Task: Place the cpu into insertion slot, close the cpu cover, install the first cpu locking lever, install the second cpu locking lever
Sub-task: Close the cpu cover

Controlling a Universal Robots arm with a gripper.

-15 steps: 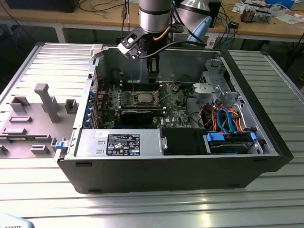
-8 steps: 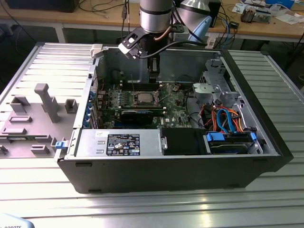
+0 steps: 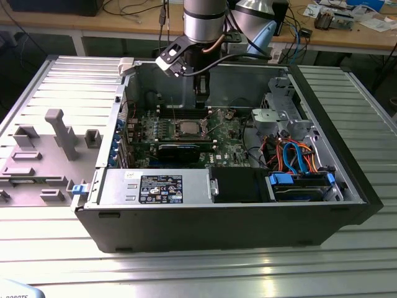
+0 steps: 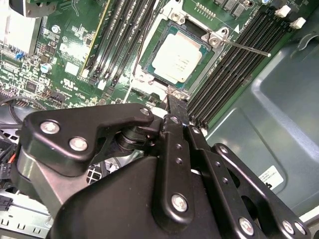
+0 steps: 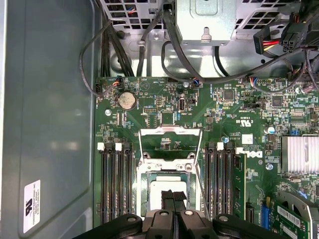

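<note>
The cpu (image 4: 177, 59) lies flat in the insertion slot (image 4: 148, 63) on the green board, its silver-grey top showing; in the first wrist view the cpu (image 5: 158, 186) is partly hidden by my fingers. The cpu cover (image 5: 169, 130), a silver frame with a window, stands swung open just beyond the socket. A thin locking lever (image 4: 246, 48) sticks out beside the socket, unlatched. My gripper (image 5: 173, 198) hovers over the near edge of the chip, shut with nothing held. In the exterior view the gripper (image 3: 201, 102) hangs inside the case above the socket (image 3: 189, 128).
Long black memory slots (image 5: 115, 184) flank the socket on both sides. A black card (image 3: 178, 151) sits near the socket toward the case front. Cables (image 5: 124, 55) and a drive cage (image 3: 279, 118) crowd the exterior view's right. The case wall (image 5: 50, 124) runs close by.
</note>
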